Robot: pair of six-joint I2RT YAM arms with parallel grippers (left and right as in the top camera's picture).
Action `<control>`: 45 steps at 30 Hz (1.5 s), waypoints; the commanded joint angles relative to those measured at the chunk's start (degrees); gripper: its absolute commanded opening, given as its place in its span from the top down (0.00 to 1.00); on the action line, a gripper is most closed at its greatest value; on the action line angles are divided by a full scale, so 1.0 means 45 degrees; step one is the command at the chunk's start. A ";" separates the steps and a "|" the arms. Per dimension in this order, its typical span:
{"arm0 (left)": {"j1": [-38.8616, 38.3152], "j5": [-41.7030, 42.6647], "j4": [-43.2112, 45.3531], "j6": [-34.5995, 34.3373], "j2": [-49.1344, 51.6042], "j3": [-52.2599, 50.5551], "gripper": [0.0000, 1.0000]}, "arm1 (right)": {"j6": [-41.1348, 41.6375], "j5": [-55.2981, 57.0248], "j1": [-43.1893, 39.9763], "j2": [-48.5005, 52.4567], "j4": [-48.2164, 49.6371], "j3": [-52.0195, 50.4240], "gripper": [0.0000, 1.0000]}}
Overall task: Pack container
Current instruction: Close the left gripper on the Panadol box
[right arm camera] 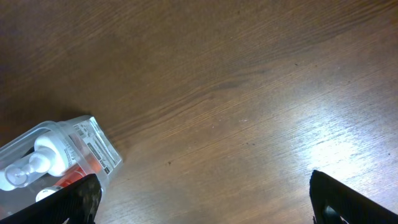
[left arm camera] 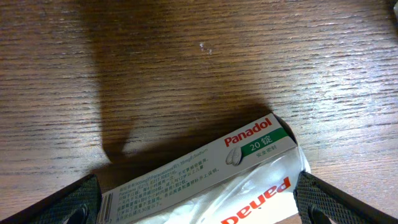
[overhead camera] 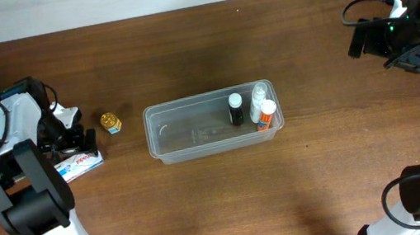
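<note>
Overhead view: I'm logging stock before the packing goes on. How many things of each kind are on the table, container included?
Container: 1
Bottles inside it: 3 (black bottle, clear spray bottle, orange-labelled bottle)
Panadol box: 1
Small gold-capped bottle: 1
Total: 6

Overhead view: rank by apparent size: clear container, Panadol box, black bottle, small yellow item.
1. container, largest by far
2. Panadol box
3. black bottle and small yellow item: these look about alike from above, so they are not ranked against each other.
</note>
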 commanded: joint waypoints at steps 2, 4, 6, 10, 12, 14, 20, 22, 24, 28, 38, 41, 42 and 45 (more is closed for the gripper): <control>0.0053 -0.0471 0.0068 -0.0670 0.0549 -0.0452 0.01 | 0.0078 0.0112 -0.0024 -0.0039 0.0000 0.0058 0.02; 0.0058 -0.0471 0.0015 -0.1292 0.0549 -0.0452 0.01 | 0.0078 0.0112 -0.0024 -0.0039 0.0000 0.0058 0.02; 0.0068 -0.0471 -0.0160 -0.1928 0.0549 -0.0452 0.01 | 0.0078 0.0112 -0.0024 -0.0039 0.0000 0.0058 0.02; 0.0073 -0.0374 -0.0670 -0.2953 0.0549 -0.0452 0.01 | 0.0078 0.0112 -0.0024 -0.0039 0.0000 0.0058 0.02; 0.0083 -0.0155 -0.0835 -0.3580 0.0549 -0.0452 0.01 | 0.0078 0.0112 -0.0024 -0.0039 0.0000 0.0058 0.02; 0.0087 0.0631 -0.0894 -0.3759 0.0549 -0.0452 0.01 | 0.0078 0.0112 -0.0024 -0.0039 0.0000 0.0058 0.02; 0.0087 0.2191 -0.0675 -0.3755 0.0549 -0.0452 0.01 | 0.0078 0.0112 -0.0024 -0.0039 0.0000 0.0058 0.02; 0.0097 0.2157 -0.0384 -0.3759 0.0549 -0.0452 0.01 | 0.0078 0.0117 -0.0024 -0.0039 0.0000 0.0058 0.02; 0.0117 0.2161 -0.0015 -0.3818 0.0549 -0.0452 0.00 | 0.0078 0.0112 -0.0024 -0.0039 0.0000 0.0058 0.02; 0.0199 0.2210 0.0447 -0.4007 0.0549 -0.0452 0.01 | 0.0078 0.0112 -0.0024 -0.0039 0.0000 0.0058 0.02; 0.0199 0.2195 -0.0612 -0.1355 0.0549 -0.0452 0.01 | 0.0078 0.0112 -0.0024 -0.0039 0.0000 0.0058 0.02; 0.0194 0.1855 -0.0903 -0.0724 0.0549 -0.0452 0.00 | 0.0078 0.0112 -0.0024 -0.0039 0.0000 0.0058 0.02; 0.0194 0.1676 -0.1001 -0.0704 0.0549 -0.0452 0.01 | 0.0078 0.0117 -0.0024 -0.0039 0.0000 0.0058 0.02; 0.0194 0.1549 -0.1341 0.0049 0.0549 -0.0452 0.01 | 0.0078 0.0112 -0.0024 -0.0039 0.0000 0.0058 0.02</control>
